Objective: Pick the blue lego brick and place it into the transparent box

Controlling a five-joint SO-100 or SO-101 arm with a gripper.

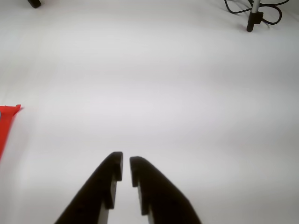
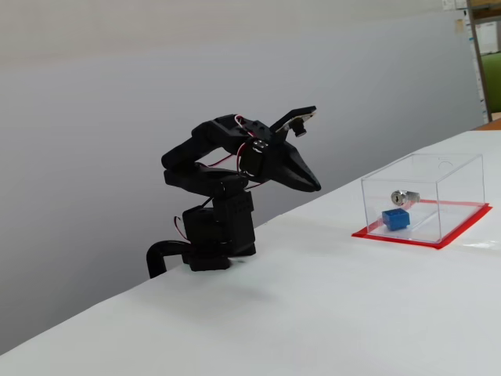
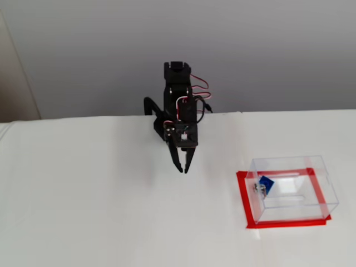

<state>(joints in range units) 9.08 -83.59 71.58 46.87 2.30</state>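
The blue lego brick (image 2: 396, 219) (image 3: 266, 183) lies inside the transparent box (image 2: 438, 188) (image 3: 295, 186), close to the silver lock (image 2: 404, 197). The box stands on a red tape outline (image 2: 462, 229) (image 3: 243, 194); one red corner (image 1: 7, 122) shows at the left edge of the wrist view. My gripper (image 1: 126, 164) (image 2: 315, 186) (image 3: 182, 168) hangs in the air near the arm's base, well away from the box. Its black fingers (image 1: 105, 182) stand almost together, only a thin gap between the tips, and nothing is held.
White table all round. A black stand with cables (image 1: 254, 16) sits at the far right in the wrist view, and a dark object (image 1: 33, 3) at the far left. The arm's base (image 2: 211, 243) is clamped at the table's back edge, against a grey wall.
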